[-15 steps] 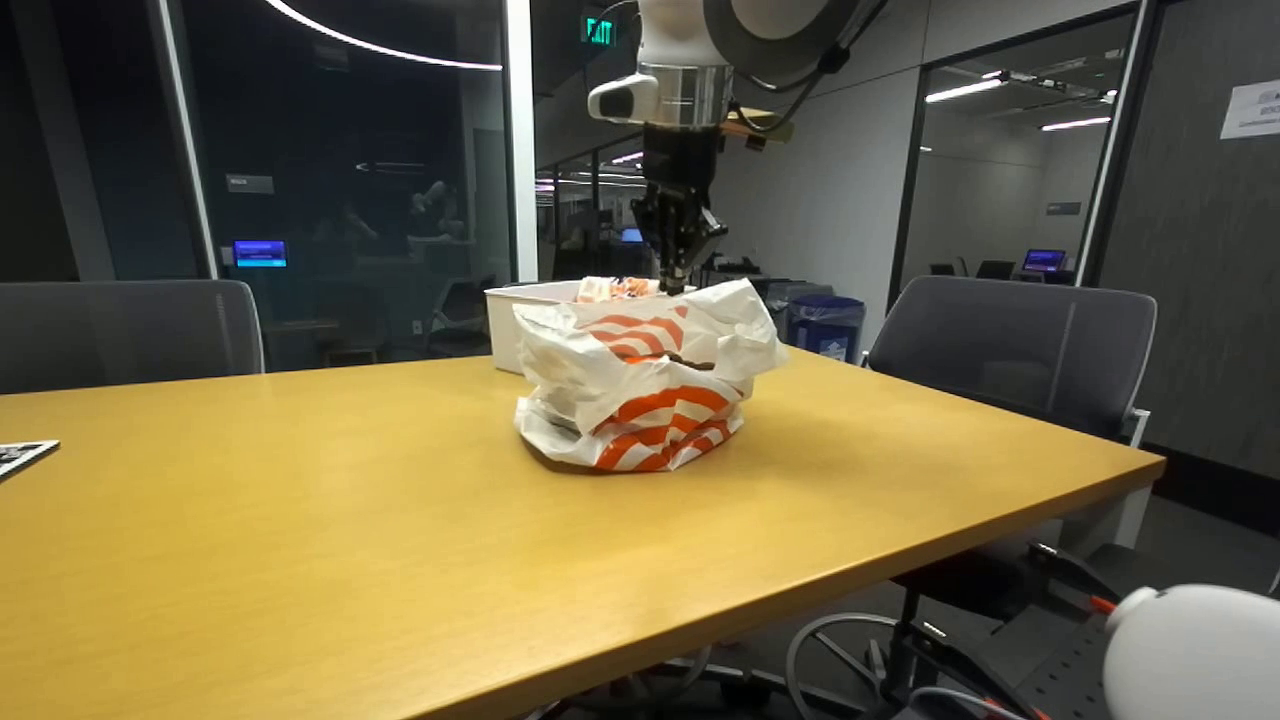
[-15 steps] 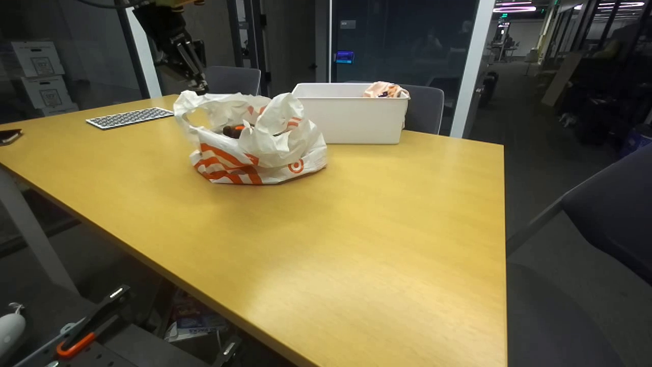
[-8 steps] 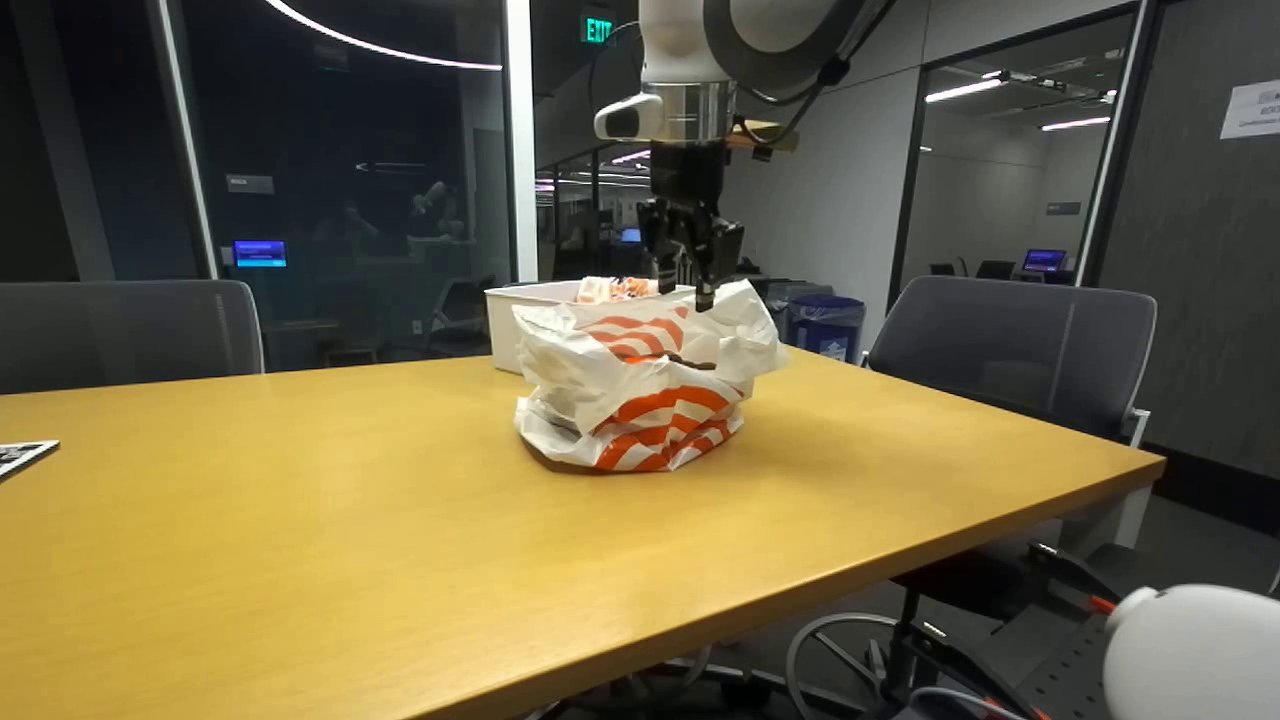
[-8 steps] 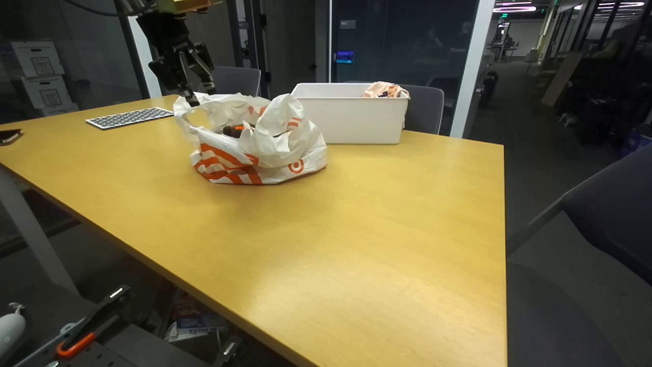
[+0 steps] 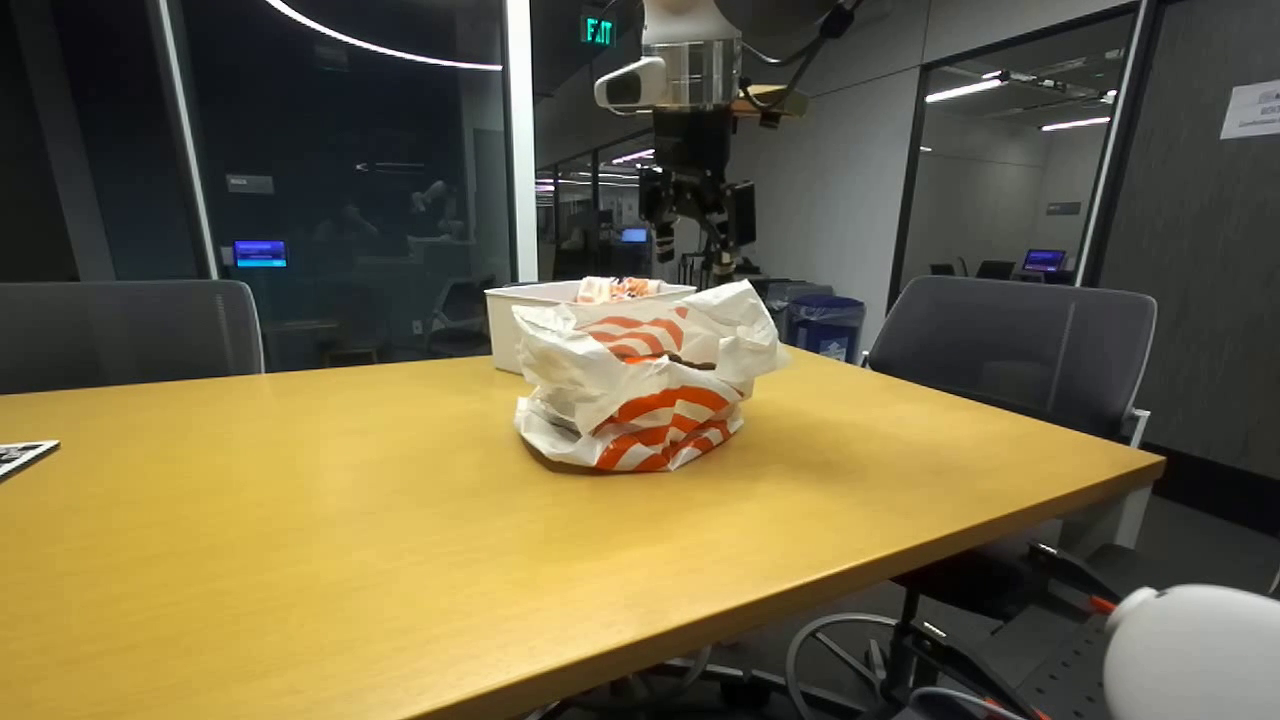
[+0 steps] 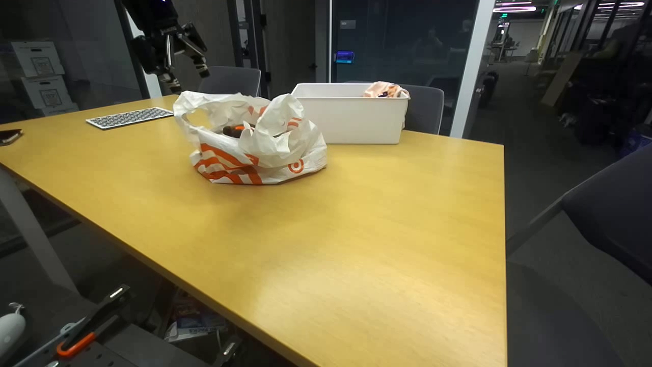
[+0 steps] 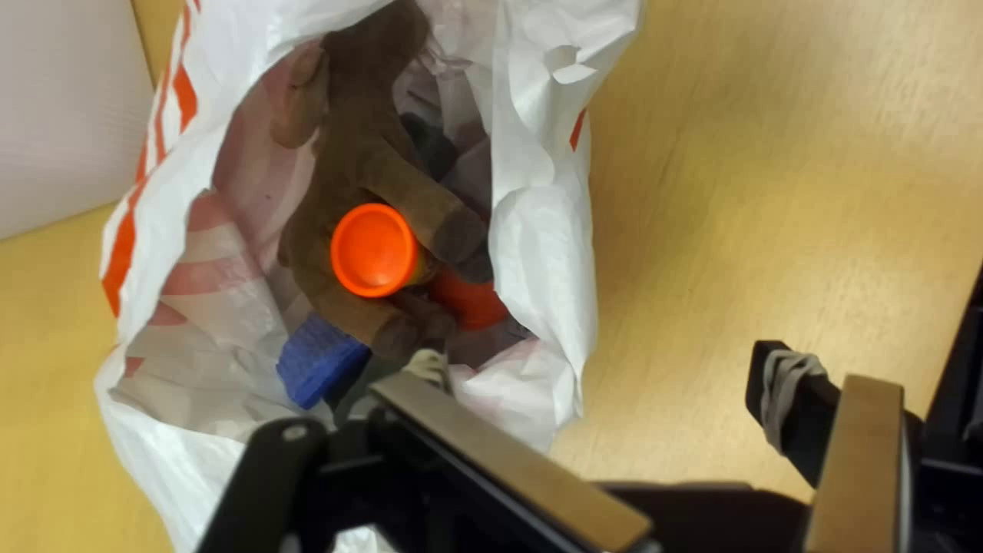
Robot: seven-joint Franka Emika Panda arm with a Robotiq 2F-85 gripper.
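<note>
Below the gripper (image 6: 188, 76) — jaws apart, holding nothing — brown toy (image 7: 349, 153) and orange cap (image 7: 374, 250) remain in the bag (image 6: 272, 165); patterned cloth (image 6: 385, 90) already lies in the bin (image 6: 364, 121) beyond.

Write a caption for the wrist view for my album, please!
Open pincer near a white plastic shopping bag, with a brown stuffed toy and a round orange lid inside.

In an exterior view: bag (image 6: 260, 160) sits on table (image 6: 367, 229), keyboard (image 6: 130, 118) to its left, tub (image 6: 361, 120) behind and right, chair (image 6: 428, 109) behind tub.
</note>
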